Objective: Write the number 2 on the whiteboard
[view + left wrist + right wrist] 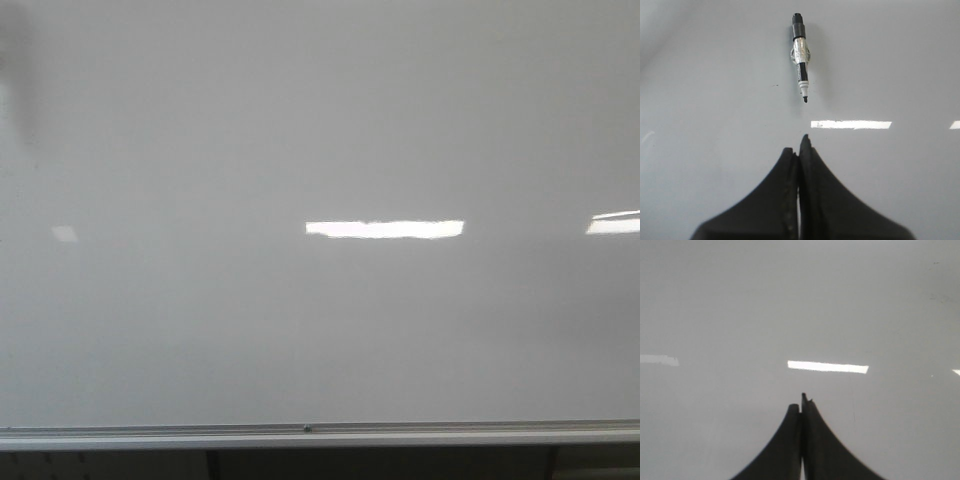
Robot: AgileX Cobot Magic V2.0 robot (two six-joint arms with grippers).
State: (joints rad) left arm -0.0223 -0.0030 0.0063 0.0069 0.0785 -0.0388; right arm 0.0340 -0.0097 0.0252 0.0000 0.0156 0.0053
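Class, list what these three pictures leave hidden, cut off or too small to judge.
- Whiteboard, front view: top and sides cut off by the picture's edges.
- Marker, left wrist view: label too small to read; absent from the front view.
- Left hand and right hand: arms behind them out of frame.
- Number 2: no stroke visible anywhere.

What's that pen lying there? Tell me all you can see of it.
The marker shows only in the left wrist view. It is slim, with a black end piece, a clear or silvery wrapped middle, a white section with dark print, and a bare black tip, so no cap is on the tip. It lies on the glossy whiteboard, tip toward the left gripper, clearly apart from it. Nothing holds it. No writing is visible near it.
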